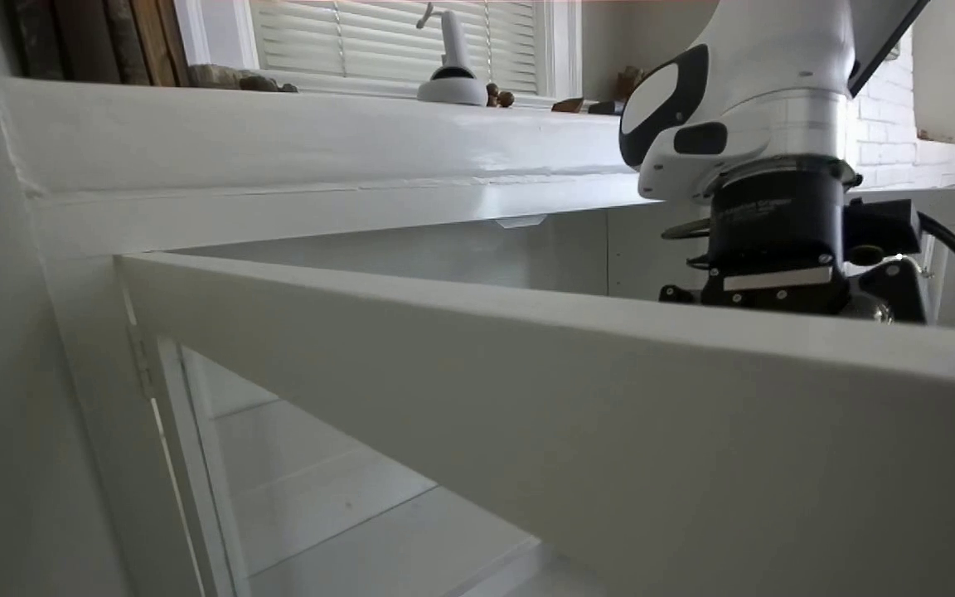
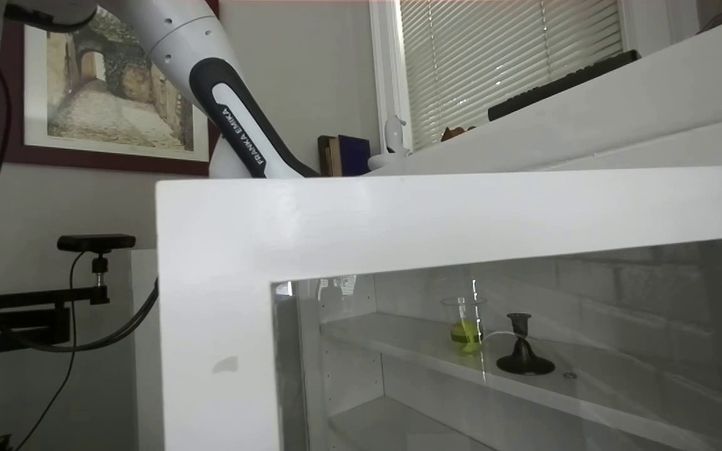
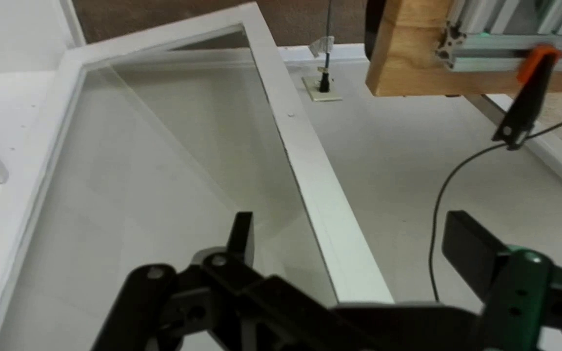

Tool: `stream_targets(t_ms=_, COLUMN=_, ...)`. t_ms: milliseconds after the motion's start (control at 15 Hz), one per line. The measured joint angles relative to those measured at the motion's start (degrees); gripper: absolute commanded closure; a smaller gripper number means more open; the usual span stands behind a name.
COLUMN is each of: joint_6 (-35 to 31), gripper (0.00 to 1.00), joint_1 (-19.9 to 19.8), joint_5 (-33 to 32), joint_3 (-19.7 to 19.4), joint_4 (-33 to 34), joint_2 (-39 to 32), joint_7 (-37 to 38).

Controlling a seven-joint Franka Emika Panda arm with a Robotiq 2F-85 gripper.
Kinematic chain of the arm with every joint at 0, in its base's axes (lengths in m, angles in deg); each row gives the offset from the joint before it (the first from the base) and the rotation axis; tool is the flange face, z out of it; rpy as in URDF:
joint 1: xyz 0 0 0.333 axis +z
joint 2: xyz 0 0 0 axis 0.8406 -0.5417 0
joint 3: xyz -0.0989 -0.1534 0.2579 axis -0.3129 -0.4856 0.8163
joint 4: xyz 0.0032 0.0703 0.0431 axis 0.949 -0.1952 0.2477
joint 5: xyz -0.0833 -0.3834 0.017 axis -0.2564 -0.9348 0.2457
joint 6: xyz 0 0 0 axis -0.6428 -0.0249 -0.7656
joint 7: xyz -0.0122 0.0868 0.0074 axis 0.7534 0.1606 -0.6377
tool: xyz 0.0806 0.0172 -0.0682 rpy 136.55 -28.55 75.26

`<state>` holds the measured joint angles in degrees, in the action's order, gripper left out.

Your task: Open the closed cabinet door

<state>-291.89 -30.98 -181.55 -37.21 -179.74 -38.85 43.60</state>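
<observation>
A cabinet door [image 1: 610,414] with a white frame and glass pane stands swung out from hinges at the left in an exterior view. Its long white stile shows in the wrist view [image 3: 322,195]. I cannot make out its knob. My gripper [image 3: 354,229] is open. In the wrist view the stile runs between its fingers, nothing visibly clamped; touch cannot be told. In an exterior view the gripper body [image 1: 776,278] is just beyond the door's top edge, fingertips hidden. What appears to be a different white-framed glass door [image 2: 220,250] hides the gripper in an exterior view.
A white mantel [image 1: 320,149] with small objects runs above the cabinet opening. Shelves [image 2: 411,338] hold a beaker [image 2: 466,335] and a dark candlestick [image 2: 524,357]. A wooden base [image 3: 417,63], a black clamp [image 3: 522,109] and a hanging cable [image 3: 437,209] are right in the wrist view.
</observation>
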Motion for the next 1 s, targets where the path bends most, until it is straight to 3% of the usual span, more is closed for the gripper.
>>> stream_targets(t_ms=267, joint_6=7.11, gripper=0.0, joint_1=12.69, joint_5=0.01, joint_3=-18.25, joint_4=0.59, joint_2=-7.04, joint_7=0.05)
stream_targets(t_ms=467, joint_6=6.67, gripper=0.0, joint_1=20.97, joint_5=0.04, joint_3=-32.68, joint_4=3.33, joint_2=-13.24, joint_7=0.47)
stream_targets(t_ms=667, joint_6=2.22, gripper=0.0, joint_1=29.61, joint_5=0.05, joint_3=-46.95, joint_4=7.2, joint_2=-19.07, joint_7=2.19)
stream_targets(t_ms=1000, joint_6=-10.74, gripper=0.0, joint_1=44.03, joint_5=0.04, joint_3=-70.3, joint_4=13.07, joint_2=-26.24, joint_7=2.98)
